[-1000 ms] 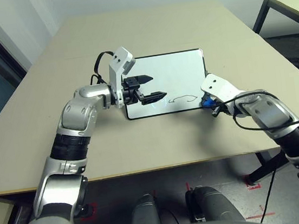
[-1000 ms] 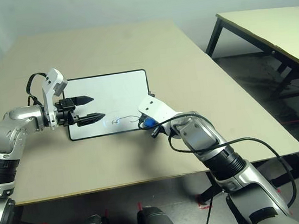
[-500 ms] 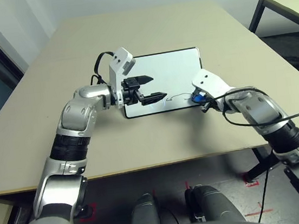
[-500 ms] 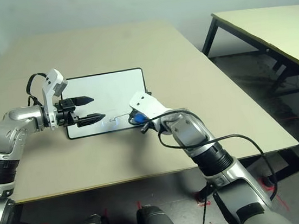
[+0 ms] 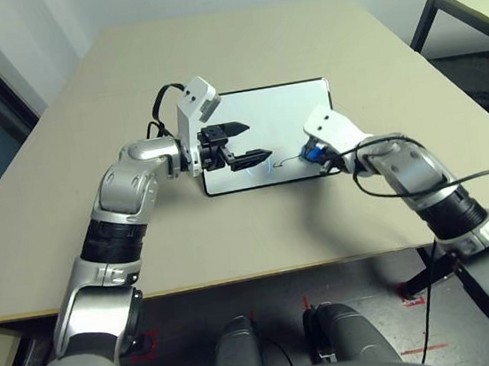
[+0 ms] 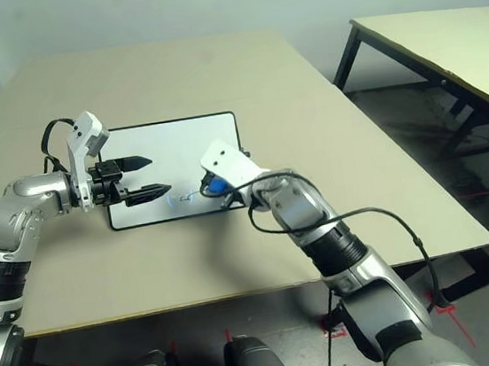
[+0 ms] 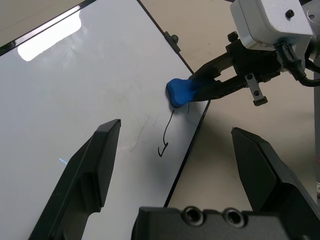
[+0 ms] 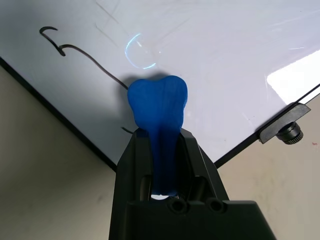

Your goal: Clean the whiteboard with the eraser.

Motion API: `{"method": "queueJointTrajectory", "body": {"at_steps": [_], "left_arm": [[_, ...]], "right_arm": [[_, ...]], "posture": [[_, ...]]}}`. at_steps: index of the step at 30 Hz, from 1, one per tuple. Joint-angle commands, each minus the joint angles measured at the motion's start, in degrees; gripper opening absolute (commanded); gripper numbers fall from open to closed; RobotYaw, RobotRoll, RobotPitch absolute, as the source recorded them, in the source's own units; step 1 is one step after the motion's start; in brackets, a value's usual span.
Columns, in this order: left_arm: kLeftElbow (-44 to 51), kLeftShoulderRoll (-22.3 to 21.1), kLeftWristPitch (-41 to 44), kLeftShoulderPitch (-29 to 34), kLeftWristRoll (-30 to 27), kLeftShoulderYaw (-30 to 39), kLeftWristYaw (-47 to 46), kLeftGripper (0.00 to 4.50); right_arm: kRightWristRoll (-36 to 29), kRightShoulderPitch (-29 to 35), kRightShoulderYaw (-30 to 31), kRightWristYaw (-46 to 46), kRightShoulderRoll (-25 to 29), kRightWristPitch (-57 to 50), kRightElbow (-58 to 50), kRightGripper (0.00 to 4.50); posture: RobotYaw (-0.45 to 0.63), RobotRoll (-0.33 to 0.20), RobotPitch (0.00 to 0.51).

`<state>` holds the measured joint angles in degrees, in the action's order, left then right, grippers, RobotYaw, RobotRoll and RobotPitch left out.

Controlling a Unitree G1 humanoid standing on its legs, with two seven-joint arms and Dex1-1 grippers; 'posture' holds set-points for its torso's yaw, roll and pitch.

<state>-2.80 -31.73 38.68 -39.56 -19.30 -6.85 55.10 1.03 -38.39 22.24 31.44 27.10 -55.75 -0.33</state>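
- Lying flat on the tabletop [image 5: 237,50], the whiteboard [image 5: 272,117] is seen between the two arms, a small black knob [image 8: 289,131] fixed at one short side.
- The eraser [image 8: 157,107] is pinched between the jaws of the right gripper [image 8: 161,142], its blue tip pressed onto the board near the right front corner.
- A thin black scribble [image 8: 75,50] is drawn along the near edge, one end of it meeting the eraser's tip.
- The left gripper [image 5: 244,144] is held over the board's left part, its jaws spread wide with nothing between them.
- In the left wrist view, the scribble and the eraser [image 7: 180,92] are framed between the two black fingers [image 7: 92,170].
- The two grippers are kept apart, the scribble lying between them.
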Motion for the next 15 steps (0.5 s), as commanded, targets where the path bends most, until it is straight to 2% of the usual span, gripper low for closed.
{"method": "queueJointTrajectory", "body": {"at_steps": [1, 5, 8, 12, 15], "left_arm": [[1.1, -0.5, 0.6, 0.9, -0.3, 0.4, -0.4, 4.50], [1.2, -0.8, 0.8, 1.0, -0.5, 0.3, -0.4, 4.50], [1.1, -0.8, 0.8, 0.9, -0.6, 0.2, -0.4, 4.50], [0.9, -0.8, 0.7, 0.7, -0.6, 0.0, -0.3, 4.50], [0.9, -0.8, 0.7, 0.8, -0.7, -0.1, -0.3, 4.50]], "right_arm": [[1.2, 4.0, 1.9, 0.2, 1.8, -3.0, -0.1, 0.60], [1.1, 6.6, 2.5, 0.4, 2.7, -4.0, -2.2, 0.60], [1.4, 6.1, 1.7, -0.1, 2.6, -3.3, -1.0, 0.60], [1.8, 1.6, -2.1, -2.5, 1.1, 0.4, 5.4, 0.60], [1.8, 0.4, -2.3, -2.3, 0.7, 0.9, 6.8, 0.60]], "posture": [[-0.06, 0.000, 0.078], [-0.07, 0.000, 0.081], [-0.07, 0.000, 0.082], [-0.07, 0.000, 0.086], [-0.08, 0.000, 0.086]]}}
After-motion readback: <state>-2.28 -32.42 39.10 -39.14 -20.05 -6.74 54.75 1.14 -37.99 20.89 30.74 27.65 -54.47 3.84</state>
